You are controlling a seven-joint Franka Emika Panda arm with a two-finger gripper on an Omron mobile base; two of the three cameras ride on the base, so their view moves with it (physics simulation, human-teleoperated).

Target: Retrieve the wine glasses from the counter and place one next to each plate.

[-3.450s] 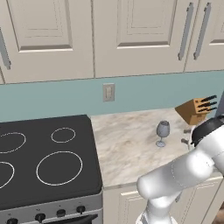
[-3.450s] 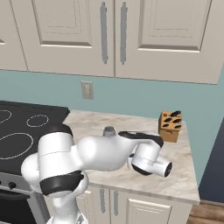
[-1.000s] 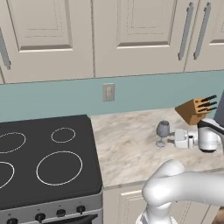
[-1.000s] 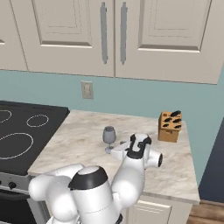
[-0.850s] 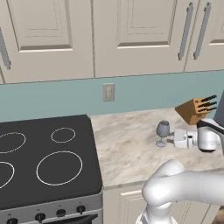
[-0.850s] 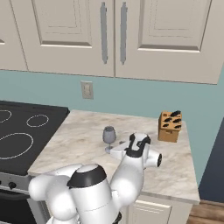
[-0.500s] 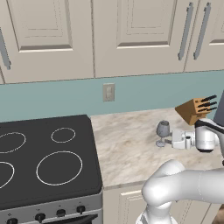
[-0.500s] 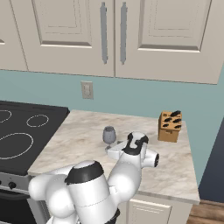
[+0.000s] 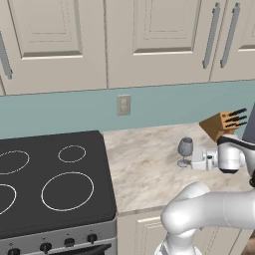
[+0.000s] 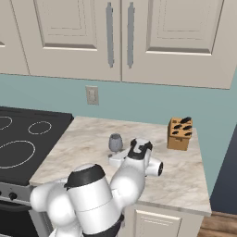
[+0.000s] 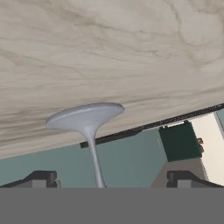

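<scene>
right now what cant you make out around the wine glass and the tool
- Wine glass bowl: cut off by the bottom edge of the hand view; just foot and stem show.
- Wine glass foot, left base view: partly hidden behind the tool.
- Second wine glass and the plates: beyond every view's edges.
- Knife block handles: too small to count.

Your arm: rises from lower right of left base view, bulky white elbow low in frame, forearm bent up toward right edge. In right base view arm fills lower left to centre, dark joint band on nearest segment. Wrist turned sideways, hand lying roughly level. Gripper [image 9: 195,159] points toward frame left in left base view; in right base view gripper [image 10: 115,157] sits at centre. Jaws spread wide. Fingertips [image 11: 40,178] at bottom corners of hand view, well apart.
</scene>
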